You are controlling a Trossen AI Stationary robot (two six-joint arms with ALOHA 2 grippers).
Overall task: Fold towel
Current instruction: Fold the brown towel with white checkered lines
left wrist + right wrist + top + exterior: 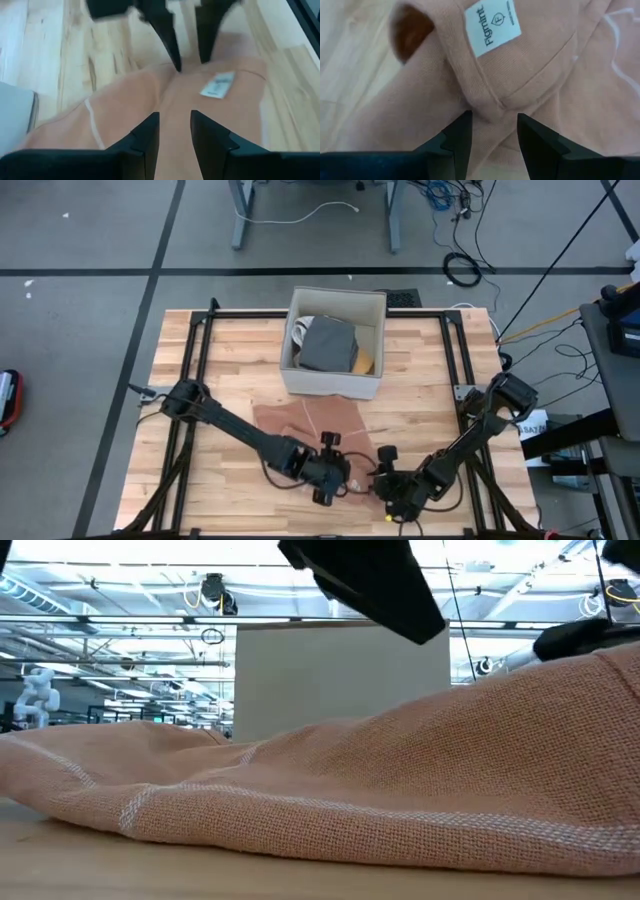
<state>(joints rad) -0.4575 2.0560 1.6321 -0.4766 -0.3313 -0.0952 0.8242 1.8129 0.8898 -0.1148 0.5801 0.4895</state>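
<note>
- Towel: peach/salmon cloth w/ pale woven stripes, lying rumpled on the wooden surface, just in front of the box and reaching toward the near edge.
- Box: white, open-top, toward the far side of the surface from the towel; holds a grey folded cloth plus a bit of something yellow beside it.
- Left gripper: at the towel's near edge, arm coming in diagonally from the left. Wrist view shows its fingers part open above the towel, no cloth between them.
- Right gripper: also at the towel's near edge, just beside the left gripper, facing it. Its fingers straddle a folded seam of towel, close together w/ cloth in the gap; real pinch or not, can't tell.
- White sewn-in label on the towel, just beyond the right gripper's fingers; same tag shows in the left wrist view, lying between the two grippers.
- Low view: towel fills the frame, draped up higher on one side, dark arm part above it, box wall behind.
</note>
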